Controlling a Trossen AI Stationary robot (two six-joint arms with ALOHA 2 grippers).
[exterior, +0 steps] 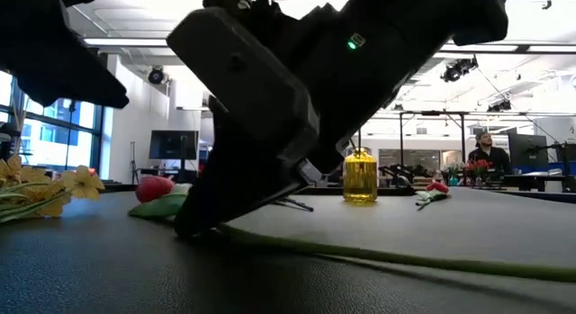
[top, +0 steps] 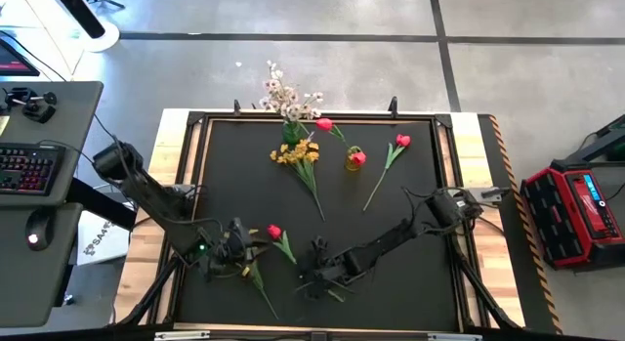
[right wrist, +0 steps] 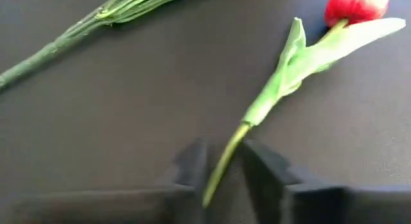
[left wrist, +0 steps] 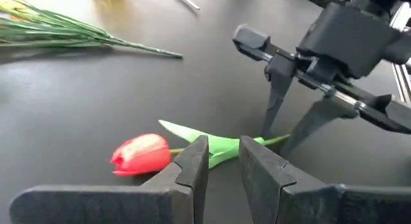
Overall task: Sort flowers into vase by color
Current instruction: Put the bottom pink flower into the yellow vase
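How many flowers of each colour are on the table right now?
Red tulips: 4 — one by the left tool, one lying right of the yellow vase, one in the yellow vase, one next to the white sprig
Yellow bunches: 2
White sprigs: 1
Total: 7

In the low view, a dark arm housing (exterior: 297,89) hides part of the table. At 3 o'clock, the green stem (exterior: 432,256) runs off frame. The right wrist view's fingers (right wrist: 192,163) are blurred.
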